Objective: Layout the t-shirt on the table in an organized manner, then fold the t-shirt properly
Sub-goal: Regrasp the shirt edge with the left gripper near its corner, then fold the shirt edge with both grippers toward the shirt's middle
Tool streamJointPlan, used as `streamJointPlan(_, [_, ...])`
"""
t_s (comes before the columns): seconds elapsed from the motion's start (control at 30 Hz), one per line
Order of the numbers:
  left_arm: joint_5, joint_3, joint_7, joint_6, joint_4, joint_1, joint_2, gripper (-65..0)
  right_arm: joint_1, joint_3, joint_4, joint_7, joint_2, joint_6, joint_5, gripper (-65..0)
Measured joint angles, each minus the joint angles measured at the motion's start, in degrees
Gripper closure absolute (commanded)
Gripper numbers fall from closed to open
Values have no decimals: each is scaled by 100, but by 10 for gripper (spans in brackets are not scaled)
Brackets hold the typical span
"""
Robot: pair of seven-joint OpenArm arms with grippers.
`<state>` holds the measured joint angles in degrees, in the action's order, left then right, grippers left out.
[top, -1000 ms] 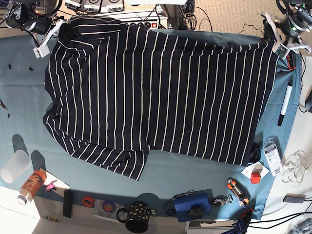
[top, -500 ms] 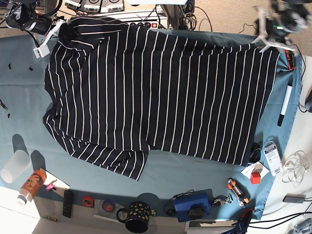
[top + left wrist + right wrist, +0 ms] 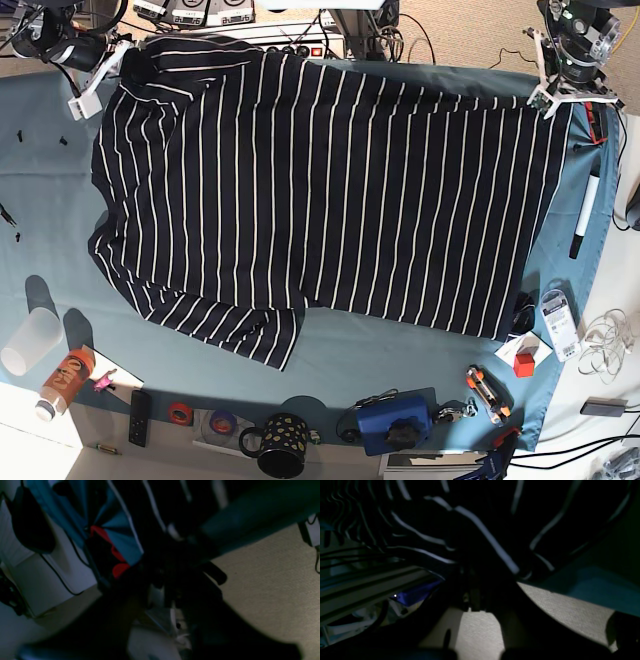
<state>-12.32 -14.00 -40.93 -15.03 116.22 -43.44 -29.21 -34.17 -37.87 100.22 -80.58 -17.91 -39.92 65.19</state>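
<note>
The dark striped t-shirt (image 3: 330, 190) lies spread across the teal table (image 3: 50, 200), with one sleeve folded under at the near left. My left gripper (image 3: 548, 98) sits at the shirt's far right corner. In the dark, blurred left wrist view its fingers (image 3: 175, 562) are drawn together where the t-shirt (image 3: 150, 510) corner ends, beside teal cloth (image 3: 120, 532). My right gripper (image 3: 115, 65) is at the far left corner. The right wrist view shows it (image 3: 475, 580) shut on bunched striped fabric (image 3: 470, 517).
A black marker (image 3: 583, 215) and a red item (image 3: 597, 125) lie along the right edge. Along the near edge stand a plastic cup (image 3: 30, 340), a bottle (image 3: 65, 380), a remote (image 3: 140, 417), a dotted mug (image 3: 280, 445) and a blue box (image 3: 395, 420).
My left gripper has come down a little at the shirt's far right corner and is closing there. The right arm and the shirt have not moved.
</note>
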Motion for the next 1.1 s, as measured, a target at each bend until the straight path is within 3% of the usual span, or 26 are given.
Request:
streamJointPlan(0.23, [249, 2, -2, 7, 0, -2, 0, 0, 0, 0, 0, 0, 0, 0, 74, 0])
streamJointPlan(0.4, [234, 2, 2, 7, 7, -2, 2, -179, 0, 0, 0, 0, 0, 0, 74, 0])
streamJointPlan(0.5, [232, 2, 170, 4, 20, -2, 0, -207, 0, 0, 0, 0, 0, 0, 76, 0])
streamJointPlan(0.73, [247, 2, 551, -105, 116, 15, 0, -193, 0, 0, 0, 0, 0, 0, 76, 0])
streamJointPlan(0.87, [243, 2, 682, -107, 116, 15, 0, 0, 0, 0, 0, 0, 0, 0, 74, 0])
streamJointPlan(1.07, [251, 2, 501, -101, 116, 13, 2, 0, 2, 0, 0, 0, 0, 0, 90, 0])
streamJointPlan(1.1, [273, 4, 391, 33, 116, 13, 4, 0, 0, -2, -2, -2, 0, 2, 203, 0])
